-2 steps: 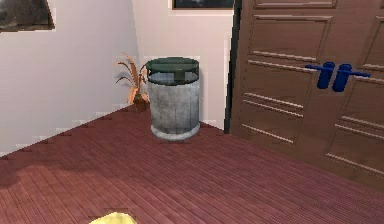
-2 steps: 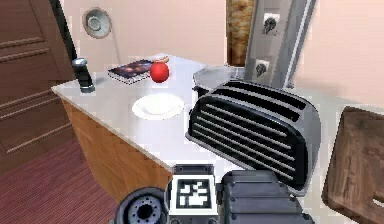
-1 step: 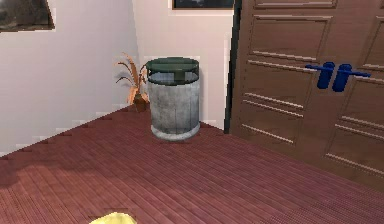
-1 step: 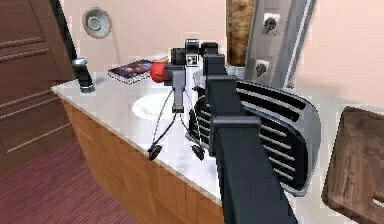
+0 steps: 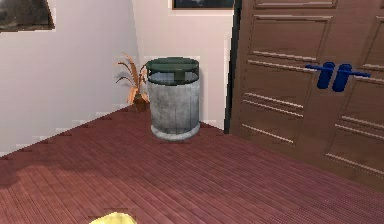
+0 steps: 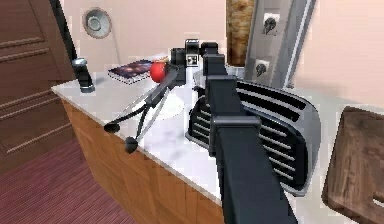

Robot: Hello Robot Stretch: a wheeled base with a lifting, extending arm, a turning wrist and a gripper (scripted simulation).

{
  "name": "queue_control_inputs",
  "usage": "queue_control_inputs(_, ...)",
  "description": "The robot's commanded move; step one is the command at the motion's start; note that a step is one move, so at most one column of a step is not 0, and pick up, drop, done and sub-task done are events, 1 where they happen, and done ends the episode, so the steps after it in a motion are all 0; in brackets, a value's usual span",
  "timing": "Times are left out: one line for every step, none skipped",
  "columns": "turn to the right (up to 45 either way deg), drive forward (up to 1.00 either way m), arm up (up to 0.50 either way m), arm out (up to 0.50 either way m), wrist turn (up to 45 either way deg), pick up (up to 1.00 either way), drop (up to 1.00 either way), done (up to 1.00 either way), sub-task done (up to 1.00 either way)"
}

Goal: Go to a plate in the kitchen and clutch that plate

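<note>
A small round pale disc [image 6: 97, 22], shaped like a plate, is up in front of the wall, above the white countertop [image 6: 175, 140]. My arm reaches out over this counter. The gripper [image 6: 121, 135] points toward the counter's near left edge, its thin fingers [image 6: 146, 112] over and past a white plate on the countertop, and it holds nothing. A red round thing [image 6: 158, 71] lies just beyond the gripper's dark body, beside the white marker squares.
On the counter are a dark can [image 6: 83, 73], a flat book [image 6: 130, 71], a chrome toaster [image 6: 270, 125] by the arm and a wooden board [image 6: 360, 160]. Ahead stand a grey bin [image 5: 175, 97], a dried plant [image 5: 132, 80] and a brown door [image 5: 310, 90] on open floor.
</note>
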Motion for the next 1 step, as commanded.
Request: queue_control_inputs(0.0,0.00,0.00,0.00,45.0,0.00,0.00,0.00,0.00)
